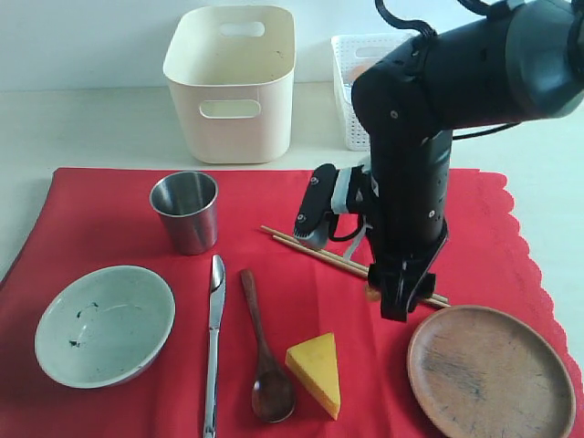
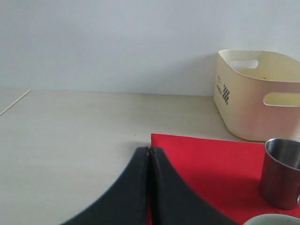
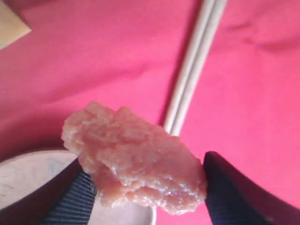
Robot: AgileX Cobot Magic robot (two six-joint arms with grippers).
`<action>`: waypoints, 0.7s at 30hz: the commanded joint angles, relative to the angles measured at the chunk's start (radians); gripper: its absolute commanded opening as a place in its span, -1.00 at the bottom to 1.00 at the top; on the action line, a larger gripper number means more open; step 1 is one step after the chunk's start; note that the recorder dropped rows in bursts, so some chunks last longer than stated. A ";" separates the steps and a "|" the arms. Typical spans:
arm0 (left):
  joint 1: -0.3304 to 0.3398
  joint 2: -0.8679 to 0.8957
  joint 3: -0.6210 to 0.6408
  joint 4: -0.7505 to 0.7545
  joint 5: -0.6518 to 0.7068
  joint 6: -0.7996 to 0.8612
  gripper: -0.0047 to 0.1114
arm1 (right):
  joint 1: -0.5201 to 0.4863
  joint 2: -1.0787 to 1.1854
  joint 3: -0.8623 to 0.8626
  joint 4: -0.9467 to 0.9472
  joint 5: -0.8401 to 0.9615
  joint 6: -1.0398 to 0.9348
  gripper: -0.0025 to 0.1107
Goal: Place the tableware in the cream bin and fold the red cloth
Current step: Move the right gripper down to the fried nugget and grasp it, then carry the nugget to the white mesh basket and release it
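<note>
We judge the food is being cleared first. The red cloth (image 1: 119, 210) lies under our right pincer (image 1: 400, 306), the cream bin (image 1: 233, 82) well beyond it, the wooden plate (image 1: 493, 374) just beside, and the chopsticks (image 1: 290, 239) beneath. It grasps a nugget (image 3: 136, 159), which next needs setting aside. Our left pincer (image 2: 149, 159) is clenched, empty.

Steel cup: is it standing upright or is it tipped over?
Upright. The cup stands on its base on the cloth, with its open mouth facing up.
</note>
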 commanded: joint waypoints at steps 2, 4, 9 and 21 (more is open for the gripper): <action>-0.006 -0.006 0.000 0.000 0.003 0.000 -0.88 | -0.020 -0.001 -0.057 -0.078 -0.034 0.009 -0.96; -0.006 -0.006 0.000 0.000 0.003 0.000 -0.88 | -0.046 -0.001 -0.078 -0.078 -0.062 0.009 -0.96; -0.006 -0.006 0.000 0.000 0.003 0.000 -0.88 | -0.124 -0.001 -0.118 -0.076 -0.146 0.009 -0.96; -0.006 -0.006 0.000 0.000 0.003 0.000 -0.88 | -0.303 -0.001 -0.147 -0.071 -0.552 0.221 -0.96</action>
